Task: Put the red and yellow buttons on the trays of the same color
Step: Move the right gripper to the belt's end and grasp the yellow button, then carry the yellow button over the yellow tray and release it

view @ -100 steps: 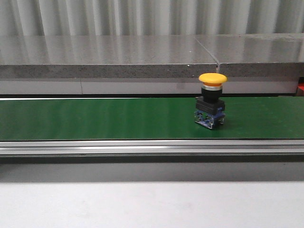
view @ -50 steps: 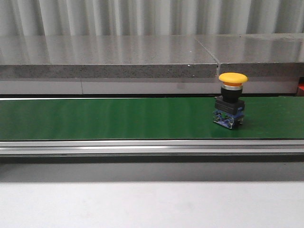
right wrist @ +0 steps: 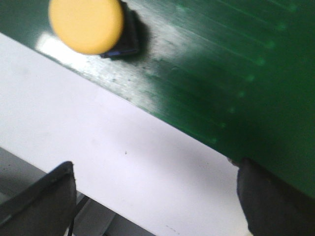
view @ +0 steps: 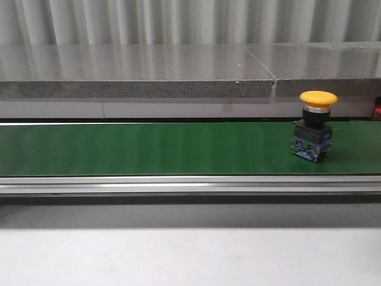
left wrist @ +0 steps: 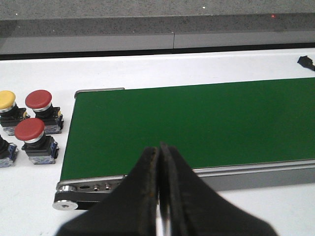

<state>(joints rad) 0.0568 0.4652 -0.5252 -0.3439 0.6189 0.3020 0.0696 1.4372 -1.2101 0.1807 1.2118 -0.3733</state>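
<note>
Rightward along the green conveyor belt (view: pixel 149 149) went the yellow mushroom-head push button (view: pixel 314 126); left gripper (left wrist: pixel 158 196) was clenched empty, right gripper (right wrist: pixel 152 196) spread wide.

Standing upright near the right end of the long green conveyor belt (view: pixel 149 149): a yellow mushroom-capped push button (view: pixel 314 126).

Button (view: pixel 314 126) on belt's (view: pixel 149 149) right end
</note>
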